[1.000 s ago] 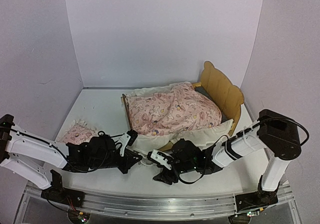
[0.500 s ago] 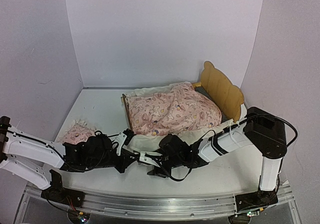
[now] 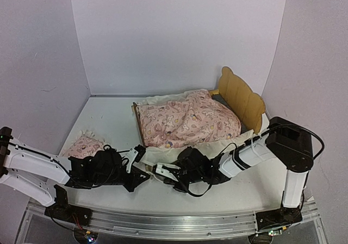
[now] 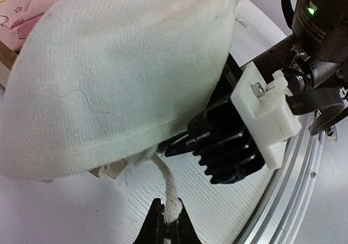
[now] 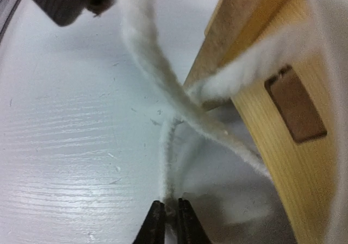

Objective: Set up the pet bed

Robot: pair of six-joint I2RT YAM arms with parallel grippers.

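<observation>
The pet bed [image 3: 242, 97], light wood with a wavy headboard, stands at the back right, with the pink patterned blanket [image 3: 187, 122] heaped over it. The blanket's white ruffle [image 4: 119, 75] hangs over the near side rail. My left gripper [image 4: 168, 222] is shut on a white tie cord, low at the bed's near corner [image 3: 142, 174]. My right gripper [image 5: 169, 208] is shut on a thin white cord, right beside the wooden rail [image 5: 283, 141] and close to the left gripper [image 3: 159, 170].
A small pink ruffled pillow [image 3: 84, 145] lies on the white table at the left, behind my left arm. White walls close in the back and both sides. The metal rail [image 3: 163, 222] runs along the near edge.
My right gripper has moved left along the bed's near side towards the left gripper and shut on the thin white cord. The left gripper has held its grip almost in place.
</observation>
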